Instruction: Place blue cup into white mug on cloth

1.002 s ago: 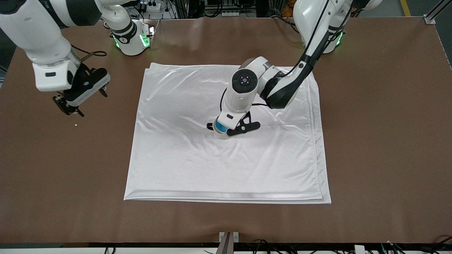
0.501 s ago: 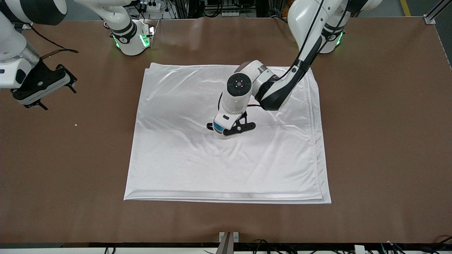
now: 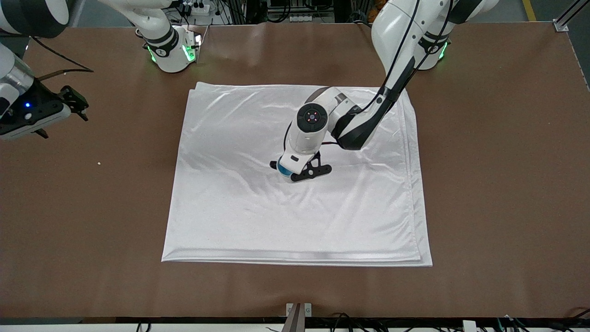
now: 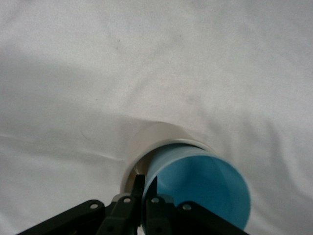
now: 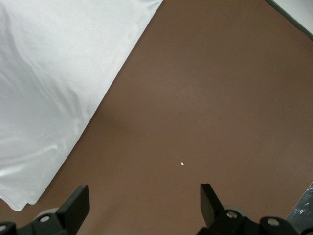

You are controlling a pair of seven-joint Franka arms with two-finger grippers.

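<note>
The white cloth [image 3: 276,221] lies spread on the brown table. My left gripper [image 3: 295,172] is over the cloth's middle, shut on the wall of the blue cup [image 3: 284,171]. In the left wrist view the gripper [image 4: 146,179] pinches the cup [image 4: 205,191] with one finger inside and one outside. The cup sits tilted, partly inside the white mug [image 4: 156,139], whose cream rim shows round it. In the front view the mug [image 3: 289,179] is mostly hidden under the hand. My right gripper [image 3: 62,115] is open and empty over bare table at the right arm's end.
A small white speck [image 3: 98,163] lies on the bare table between the cloth and my right gripper; it also shows in the right wrist view [image 5: 182,164]. The cloth's corner [image 5: 58,73] shows there too. Robot bases stand along the table's edge farthest from the front camera.
My right arm has swung away from the cloth toward its end of the table. My left gripper has shifted slightly with the blue cup over the mug.
</note>
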